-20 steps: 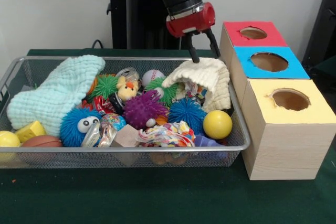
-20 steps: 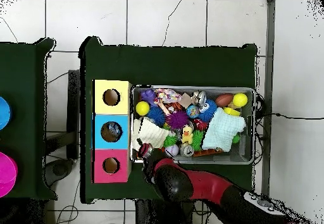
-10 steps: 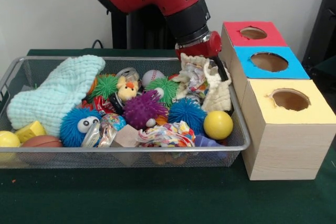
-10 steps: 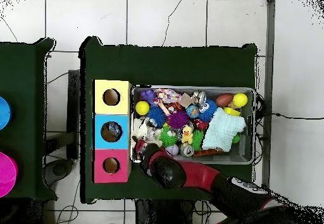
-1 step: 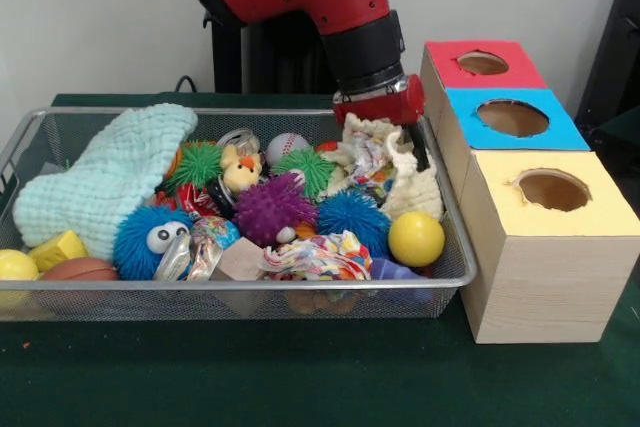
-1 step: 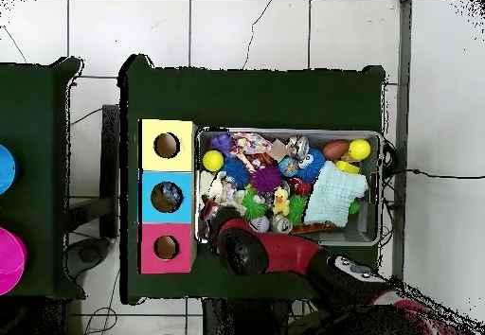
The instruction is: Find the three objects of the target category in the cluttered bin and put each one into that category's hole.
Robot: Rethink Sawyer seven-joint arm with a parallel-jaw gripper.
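A wire bin (image 5: 240, 287) holds mixed toys, balls and cloths. My gripper (image 5: 392, 147) is pressed down into a crumpled cream cloth (image 5: 415, 187) at the bin's right end, beside the boxes. Its jaws look open, with the cloth bunched up between and around them; one black finger (image 5: 418, 147) shows on the right and the other is hidden by the fabric. In the overhead view the arm covers the gripper (image 6: 220, 216), and the cloth (image 6: 218, 191) shows beside the blue box (image 6: 167, 197). Three boxes with round holes stand in a row: red (image 5: 450, 72), blue (image 5: 470, 127), yellow (image 5: 540, 247).
A mint cloth (image 5: 110, 182) drapes over the bin's left end. Around the middle lie a purple spiky ball (image 5: 270, 209), a blue spiky ball (image 5: 350, 215), a yellow ball (image 5: 415, 238), a baseball (image 5: 288, 147), a patterned cloth (image 5: 318, 255) and a blue googly-eyed ball (image 5: 150, 239).
The gripper came down from above the flat cream cloth and pushed into it. The cloth has crumpled up around it, showing a patterned lining.
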